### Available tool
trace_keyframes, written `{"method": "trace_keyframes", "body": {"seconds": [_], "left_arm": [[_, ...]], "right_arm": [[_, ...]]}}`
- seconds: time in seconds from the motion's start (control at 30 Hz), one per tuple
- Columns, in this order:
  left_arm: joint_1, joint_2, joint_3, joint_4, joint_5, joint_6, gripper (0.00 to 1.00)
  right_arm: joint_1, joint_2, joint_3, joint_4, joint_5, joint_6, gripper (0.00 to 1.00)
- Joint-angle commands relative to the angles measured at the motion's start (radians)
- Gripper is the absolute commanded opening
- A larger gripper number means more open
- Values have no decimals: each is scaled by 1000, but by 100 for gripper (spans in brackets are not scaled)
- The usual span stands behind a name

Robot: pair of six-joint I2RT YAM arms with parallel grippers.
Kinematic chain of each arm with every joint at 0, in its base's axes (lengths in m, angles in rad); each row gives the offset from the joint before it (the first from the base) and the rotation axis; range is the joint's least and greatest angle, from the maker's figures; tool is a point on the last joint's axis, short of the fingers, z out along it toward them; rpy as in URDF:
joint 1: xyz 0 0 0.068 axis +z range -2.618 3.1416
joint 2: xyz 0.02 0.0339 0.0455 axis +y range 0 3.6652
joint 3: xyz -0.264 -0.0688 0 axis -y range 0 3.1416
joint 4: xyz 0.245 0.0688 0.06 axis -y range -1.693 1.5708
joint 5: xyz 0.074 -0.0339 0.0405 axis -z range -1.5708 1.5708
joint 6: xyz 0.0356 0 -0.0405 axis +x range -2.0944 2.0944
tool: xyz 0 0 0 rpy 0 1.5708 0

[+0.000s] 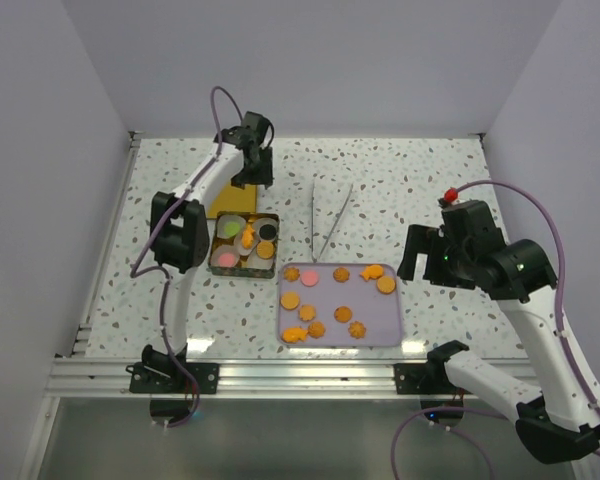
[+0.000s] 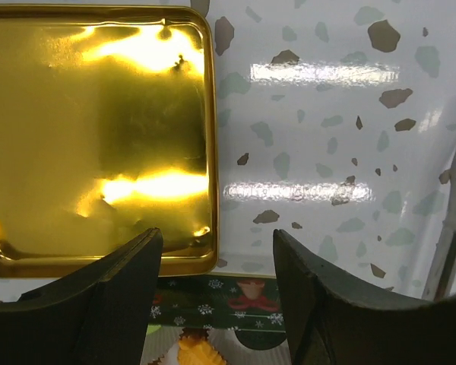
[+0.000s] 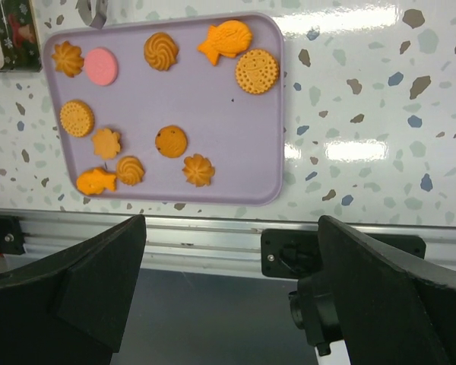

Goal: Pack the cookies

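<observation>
Several orange cookies [image 1: 386, 284] and one pink round [image 1: 309, 277] lie on the purple tray [image 1: 340, 312]; the right wrist view shows the same tray [image 3: 220, 106] with rounds, flower shapes and fish shapes [image 3: 226, 39]. The tin [image 1: 272, 268] holds paper cups with green [image 1: 230, 229], pink [image 1: 227, 259], dark [image 1: 268, 230] and orange pieces. My left gripper [image 1: 252, 176] hangs open beyond the tin's far edge, over the corner of the gold lid [image 2: 99, 137], nothing between its fingers [image 2: 129, 289]. My right gripper [image 1: 416, 262] stands open to the right of the tray, empty.
Metal tweezers [image 1: 330, 220] lie on the speckled table behind the tray, and show at the right edge of the left wrist view [image 2: 452, 220]. The tin's Christmas-patterned rim [image 2: 235, 300] sits just below the lid. An aluminium rail [image 3: 213, 232] runs along the near table edge.
</observation>
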Motion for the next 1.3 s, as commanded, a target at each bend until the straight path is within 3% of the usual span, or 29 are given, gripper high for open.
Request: {"method": "trace_keyframes", "body": {"seconds": [0.0, 0.57, 0.67, 0.87, 1.0, 1.27], "left_arm": [[14, 32, 34, 22, 4, 40, 65], [51, 217, 133, 7, 81, 39, 63], [53, 243, 141, 5, 90, 43, 56], [53, 254, 138, 11, 96, 56, 20], [59, 254, 153, 8, 110, 59, 2], [67, 144, 156, 41, 162, 31, 0]], "right_arm": [[2, 4, 36, -202, 41, -2, 99], [2, 65, 10, -150, 50, 8, 99], [2, 77, 6, -139, 48, 11, 99], [0, 99, -1, -116, 34, 25, 99], [2, 100, -10, -106, 30, 40, 99], [2, 108, -53, -67, -18, 102, 99]]}}
